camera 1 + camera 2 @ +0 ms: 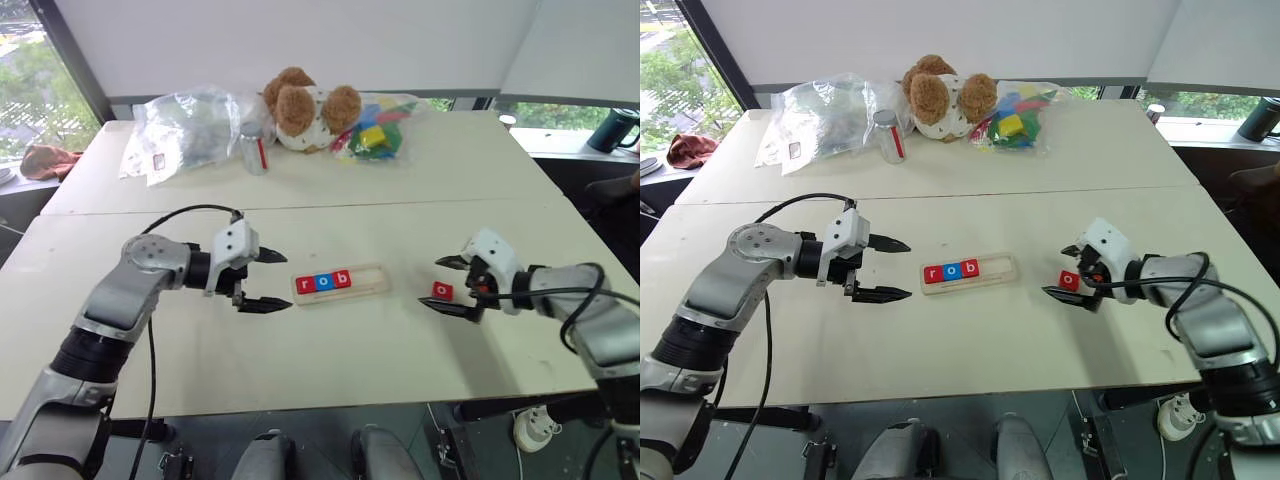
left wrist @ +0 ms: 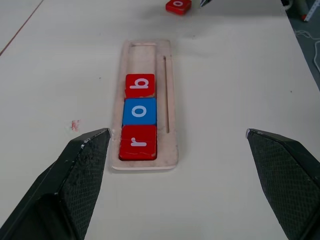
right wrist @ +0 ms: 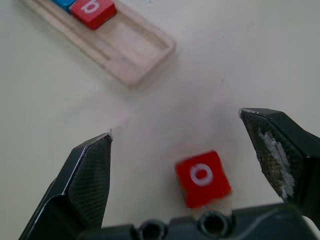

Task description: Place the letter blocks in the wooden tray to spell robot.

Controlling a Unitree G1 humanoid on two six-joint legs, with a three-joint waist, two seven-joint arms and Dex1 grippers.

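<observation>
With r-o-b set in wooden tray (image 1: pixel 370 285) | red "o" block (image 1: pixel 442 291) loose on surface, betw. spread R hand (image 1: pixel 449 285) fingers | L hand (image 1: pixel 267 280) spread, empty | 2 slots left

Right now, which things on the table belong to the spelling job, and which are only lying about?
For the job:
- wooden tray, holding red r, blue o, red b
- loose red o tile, between the open right pincer's fingers

Lying about:
- teddy bear
- bagged coloured blocks
- clear bag
- small can

Tiles in the wooden tray (image 2: pixel 172 125) read r (image 2: pixel 138 142), o (image 2: pixel 139 111), b (image 2: pixel 140 85) — loose red tile (image 3: pixel 203 177) on the table says o.
</observation>
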